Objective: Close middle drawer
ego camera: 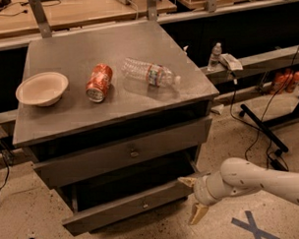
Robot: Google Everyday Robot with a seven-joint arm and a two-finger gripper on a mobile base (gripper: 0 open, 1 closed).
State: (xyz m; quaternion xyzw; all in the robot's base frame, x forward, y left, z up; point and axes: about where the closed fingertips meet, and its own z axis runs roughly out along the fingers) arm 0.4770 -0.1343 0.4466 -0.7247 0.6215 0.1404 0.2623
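Observation:
The middle drawer [118, 212] is a long low grey front with a small round knob [144, 205]. It stands pulled out well beyond the taller top drawer front [92, 162] above it. My gripper [192, 198] is at the drawer front's right end, on a white arm that comes in from the right. It is open and holds nothing. The upper fingertip [186, 181] is at the front's right corner, and the lower one [196, 216] points down at the floor. The lowest drawer is hidden.
On the cabinet top [137, 38] are a white bowl [41, 88], a red can [98, 82] lying down and a clear plastic bottle [150, 74] on its side. A black stand leg [263, 127] and cables lie on the floor at the right. A blue tape X [254, 227] marks the floor.

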